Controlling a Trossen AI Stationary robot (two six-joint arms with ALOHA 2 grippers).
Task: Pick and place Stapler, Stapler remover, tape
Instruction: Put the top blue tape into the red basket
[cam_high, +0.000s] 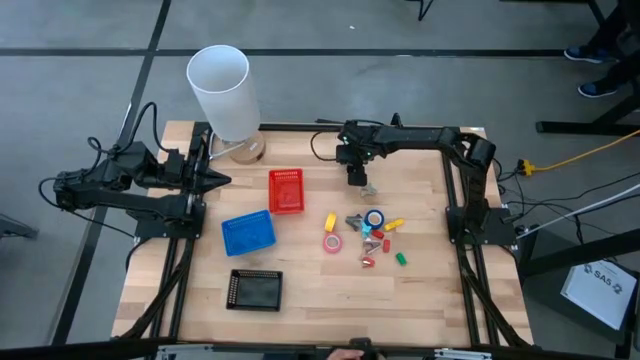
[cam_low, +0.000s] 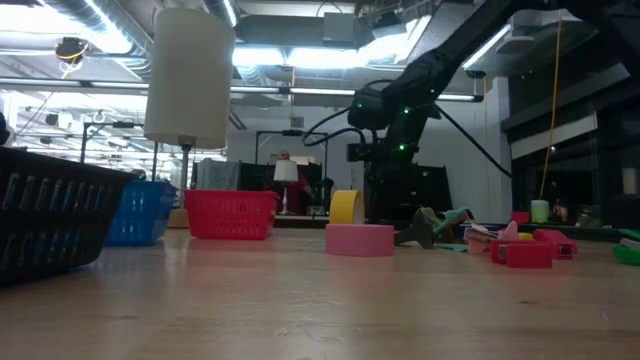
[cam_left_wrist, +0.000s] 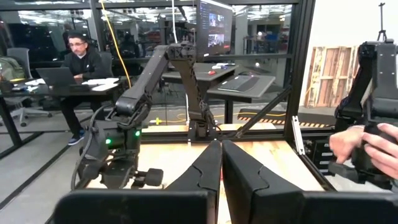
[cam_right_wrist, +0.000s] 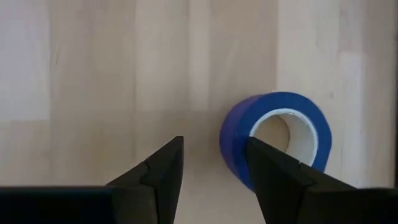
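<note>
My left gripper (cam_high: 218, 181) waits clenched at the table's left edge. The black (cam_high: 255, 290), blue (cam_high: 247, 232) and red (cam_high: 286, 191) baskets look empty. My right gripper (cam_right_wrist: 211, 163) hovers released beside the blue tape (cam_right_wrist: 277, 137); I judge it must straddle the roll's wall next.

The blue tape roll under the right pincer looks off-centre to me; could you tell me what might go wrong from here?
The right pincer is open, but the blue tape roll sits beside one finger, not between them, so closing could miss or nudge it. In the high view, small pieces crowd the roll; a descent may scatter them.
</note>
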